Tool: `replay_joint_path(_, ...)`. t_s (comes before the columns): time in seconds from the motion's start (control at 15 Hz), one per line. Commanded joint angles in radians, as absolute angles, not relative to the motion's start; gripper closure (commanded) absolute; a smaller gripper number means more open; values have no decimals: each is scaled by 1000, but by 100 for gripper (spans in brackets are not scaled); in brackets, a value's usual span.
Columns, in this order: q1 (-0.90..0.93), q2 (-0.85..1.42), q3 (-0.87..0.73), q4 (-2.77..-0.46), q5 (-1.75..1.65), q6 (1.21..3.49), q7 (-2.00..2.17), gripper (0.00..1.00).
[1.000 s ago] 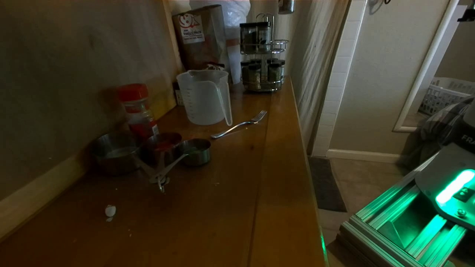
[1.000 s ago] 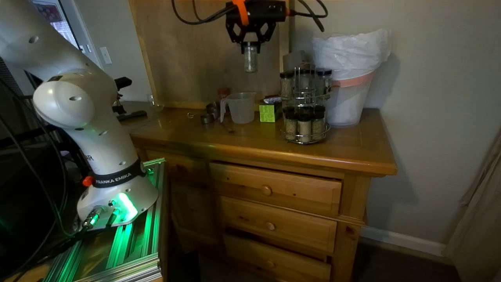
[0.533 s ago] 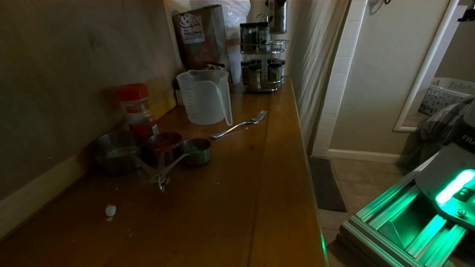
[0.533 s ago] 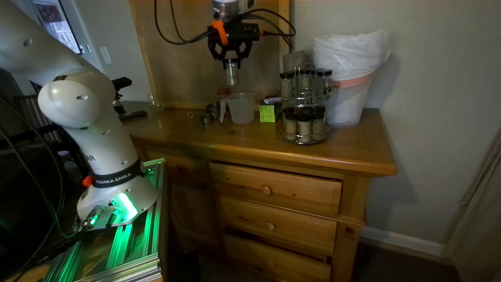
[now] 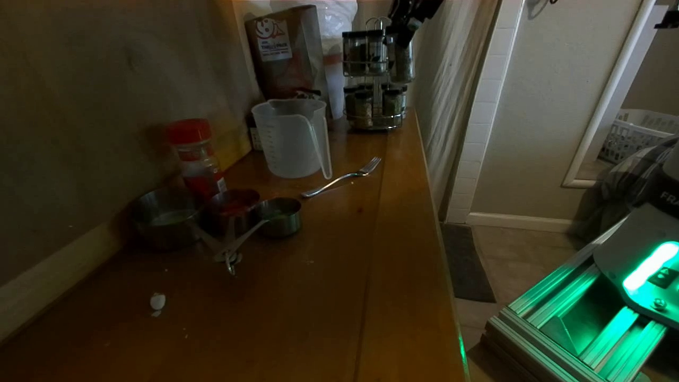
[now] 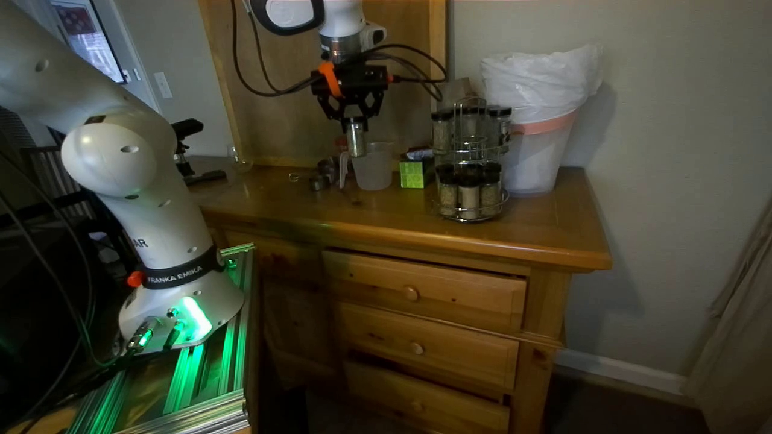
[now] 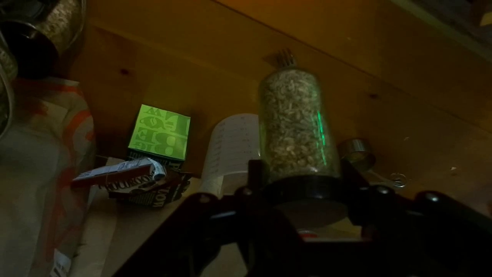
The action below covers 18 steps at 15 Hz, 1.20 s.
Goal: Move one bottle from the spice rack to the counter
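Lower the bottle (image 6: 357, 141) slowly, base level.
The claw (image 6: 355, 125) grasps its lid (image 7: 301, 187) above the surface (image 6: 386, 211), at nine o'clock from the spice rack (image 6: 470, 160) in an exterior view; avoid the fork (image 7: 286, 58), releasing only once seated.

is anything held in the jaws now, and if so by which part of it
Yes: a clear cylindrical glass jar, held by its round black lid, the jaws on either side.

Dark-lidded bottle (image 7: 295, 123) above the counter (image 6: 386, 211)
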<state>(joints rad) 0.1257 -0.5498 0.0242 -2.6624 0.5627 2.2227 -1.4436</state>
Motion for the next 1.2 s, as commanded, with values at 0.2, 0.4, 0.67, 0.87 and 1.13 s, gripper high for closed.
replay_joint_path(0.2,146,-490,23,-2764,509,2542,-1329,76)
replay_joint_path(0.4,96,-389,88,-2769,508,2646,-1273,76)
replay_joint_path(0.67,156,-275,66,-2765,484,2777,-1152,76)
replay_joint_path(0.87,184,-212,25,-2726,502,2845,-1093,76)
replay_joint_path(1.13,183,-226,17,-2733,523,2823,-1127,51)
